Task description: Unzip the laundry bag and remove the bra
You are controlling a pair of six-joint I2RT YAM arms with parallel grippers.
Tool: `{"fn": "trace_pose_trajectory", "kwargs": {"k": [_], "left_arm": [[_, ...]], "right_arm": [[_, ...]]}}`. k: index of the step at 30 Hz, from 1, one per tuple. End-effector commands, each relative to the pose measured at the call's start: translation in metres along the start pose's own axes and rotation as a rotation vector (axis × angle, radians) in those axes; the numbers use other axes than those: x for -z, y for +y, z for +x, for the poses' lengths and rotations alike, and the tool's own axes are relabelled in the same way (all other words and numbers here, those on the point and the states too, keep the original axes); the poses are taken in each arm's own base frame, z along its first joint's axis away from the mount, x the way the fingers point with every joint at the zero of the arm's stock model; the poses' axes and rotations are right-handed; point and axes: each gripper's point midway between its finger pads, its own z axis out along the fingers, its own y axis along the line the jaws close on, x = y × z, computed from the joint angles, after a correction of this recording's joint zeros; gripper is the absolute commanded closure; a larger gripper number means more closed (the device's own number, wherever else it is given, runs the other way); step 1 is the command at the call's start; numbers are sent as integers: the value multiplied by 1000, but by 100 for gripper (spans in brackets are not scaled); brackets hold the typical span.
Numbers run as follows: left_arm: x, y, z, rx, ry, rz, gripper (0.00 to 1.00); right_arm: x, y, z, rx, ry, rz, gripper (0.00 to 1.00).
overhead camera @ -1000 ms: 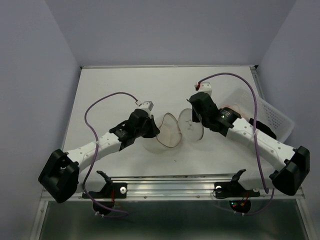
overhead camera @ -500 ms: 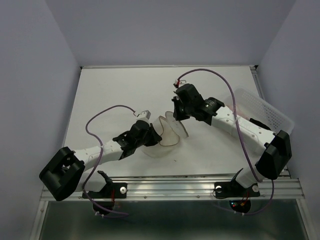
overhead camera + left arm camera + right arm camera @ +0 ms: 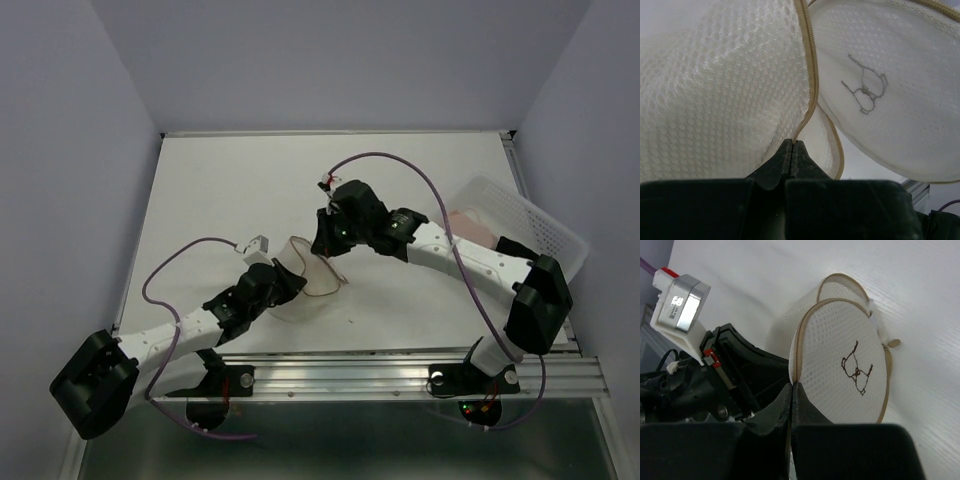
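The laundry bag (image 3: 308, 278), cream mesh with a tan zipper rim, hangs between both grippers near the table's front middle. Its round face with the small dark mark shows in the left wrist view (image 3: 880, 75) and the right wrist view (image 3: 850, 370). My left gripper (image 3: 292, 287) is shut on the zipper edge of the bag's body (image 3: 725, 90). My right gripper (image 3: 322, 243) is shut on the rim of the marked face. The two mesh halves stand apart. A pale pink garment, the bra (image 3: 468, 221), lies in the basket at the right.
A white perforated basket (image 3: 545, 238) stands at the table's right edge, under my right arm. The metal rail (image 3: 350, 365) runs along the near edge. My left wrist camera (image 3: 682, 305) shows close behind the bag in the right wrist view.
Both grippers moved left and nearer with the bag. The right arm stretched across the middle, and the two mesh halves came closer together.
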Motion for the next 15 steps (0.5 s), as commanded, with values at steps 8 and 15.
{"fn": "trace_pose_trajectory", "kwargs": {"k": [8,15], "left_arm": [[11,13,-6,85,-76,3,71],[25,21,-8,108,-93,-3,36]], "right_arm": [[-40,54,30,-10,29,-199,96],[-69,57,60,-26,88,-220,89]]}}
